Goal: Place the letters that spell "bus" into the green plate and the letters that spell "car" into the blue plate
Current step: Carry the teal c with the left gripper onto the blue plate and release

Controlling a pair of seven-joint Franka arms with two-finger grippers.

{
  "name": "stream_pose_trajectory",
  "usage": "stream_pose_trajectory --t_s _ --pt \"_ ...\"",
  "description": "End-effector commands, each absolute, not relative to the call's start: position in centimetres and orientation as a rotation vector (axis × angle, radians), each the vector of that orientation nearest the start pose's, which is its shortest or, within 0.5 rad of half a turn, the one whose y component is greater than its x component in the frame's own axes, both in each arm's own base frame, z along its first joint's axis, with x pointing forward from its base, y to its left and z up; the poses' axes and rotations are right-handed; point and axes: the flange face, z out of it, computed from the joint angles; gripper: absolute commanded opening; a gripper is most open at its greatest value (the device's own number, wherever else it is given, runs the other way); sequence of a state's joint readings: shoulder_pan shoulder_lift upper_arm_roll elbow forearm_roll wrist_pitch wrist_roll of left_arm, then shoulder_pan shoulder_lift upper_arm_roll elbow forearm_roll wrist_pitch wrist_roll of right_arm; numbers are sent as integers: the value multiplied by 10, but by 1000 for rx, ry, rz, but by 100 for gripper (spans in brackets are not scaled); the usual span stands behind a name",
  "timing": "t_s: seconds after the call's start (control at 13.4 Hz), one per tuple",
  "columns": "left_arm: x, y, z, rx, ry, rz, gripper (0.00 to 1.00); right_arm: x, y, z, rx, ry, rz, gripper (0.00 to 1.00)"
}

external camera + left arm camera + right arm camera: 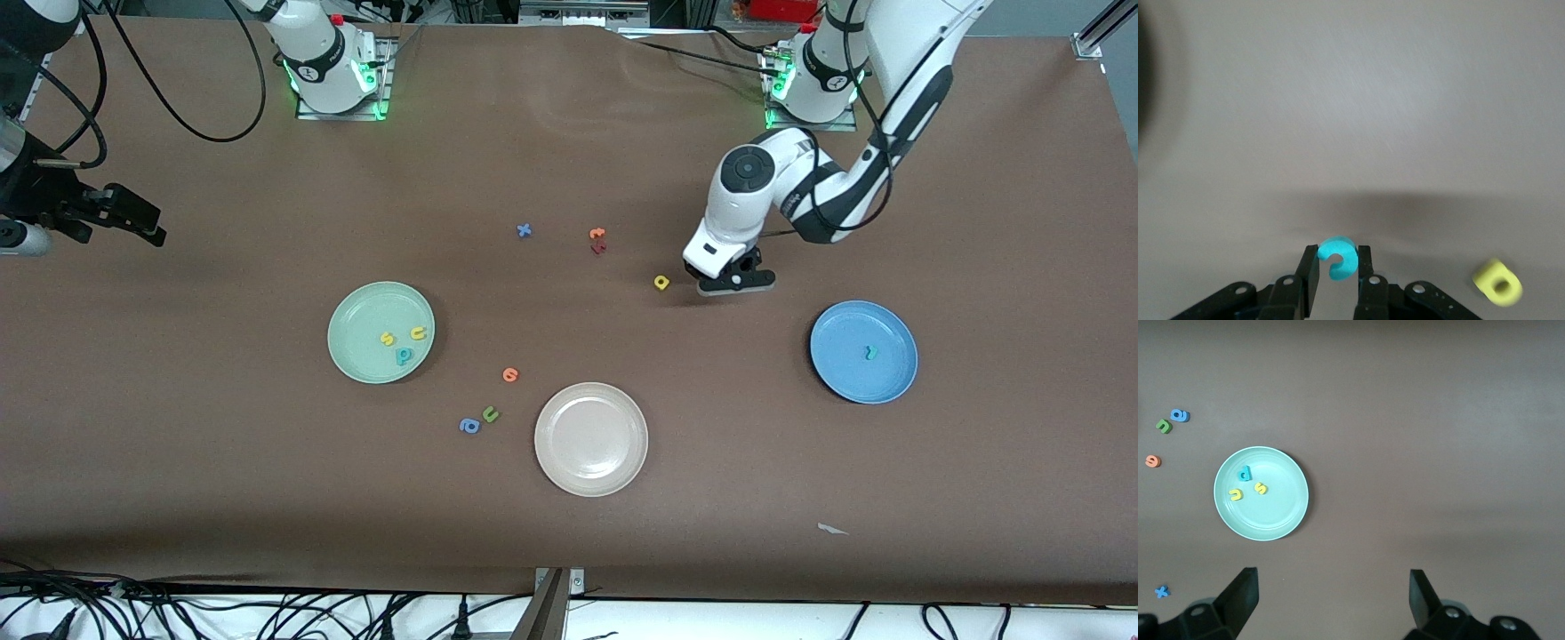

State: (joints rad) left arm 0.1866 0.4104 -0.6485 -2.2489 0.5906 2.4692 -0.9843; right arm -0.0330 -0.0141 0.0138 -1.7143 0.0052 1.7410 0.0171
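The small teal foam letter c (1337, 258) is pinched between the two fingers of the left tool (734, 282), which is closed on it. In the left wrist view the letter sits between the black fingertips (1310, 267), just above the brown worktop (178, 462). This tool is low over the worktop, just beside the small yellow foam letter a (661, 283), which lies alone on the brown surface, toward the middle of the worktop from the tool. The round medium-blue plate (880, 382) lies near, nearer to the front camera than the tool and toward the left arm's end of the worktop. It has one small teal letter r (870, 353) in it.

The round pale mint-green plate (356, 356) lies toward the right arm's end. In it are the yellow letter s (387, 338), the yellow letter u (418, 333) and the teal letter b (404, 356), close together.

The right tool (133, 218) waits in the air over the right arm's end of the worktop, well apart from all the letters. Its fingers (1241, 597) stand wide apart and hold nothing.

Between the two coloured plates, nearer to the front camera, is a round cream-white plate (622, 471). Beside it lie a small orange round letter (510, 374), a green letter u (491, 414) and a blue letter a (469, 426). Farther from the camera lie a blue x (524, 230) and an orange letter (597, 234) touching a dark red letter (598, 248).
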Motion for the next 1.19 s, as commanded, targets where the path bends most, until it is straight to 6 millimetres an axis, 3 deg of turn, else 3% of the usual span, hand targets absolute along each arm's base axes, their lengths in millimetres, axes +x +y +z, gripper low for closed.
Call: stream_pose_trajectory --t_s 0.0,0.45,0.6,0.75,0.82,0.89,0.97,1.12 --pt "514 -198 217 -3027 -21 -40 23 563 -8 585 -3121 50 -58 100" --pt "579 -63 241 -3031 130 -51 21 563 -8 585 -3121 40 -53 100" --pt "593 -41 237 -3040 153 -49 21 561 -9 583 -3122 40 -27 100" --pt "594 -21 226 -3026 181 -20 23 561 -9 583 -3122 40 -24 100" --pt "593 -11 222 -3017 211 -6 33 561 -9 583 -3122 40 -24 100" --pt "593 -8 220 -3016 231 2 84 561 -9 583 -3122 37 -27 100" --pt "594 -8 221 -3016 218 -3 100 561 -10 582 -3122 40 -22 100" --pt "595 -12 225 -3024 197 -10 100 561 -9 583 -3122 37 -27 100"
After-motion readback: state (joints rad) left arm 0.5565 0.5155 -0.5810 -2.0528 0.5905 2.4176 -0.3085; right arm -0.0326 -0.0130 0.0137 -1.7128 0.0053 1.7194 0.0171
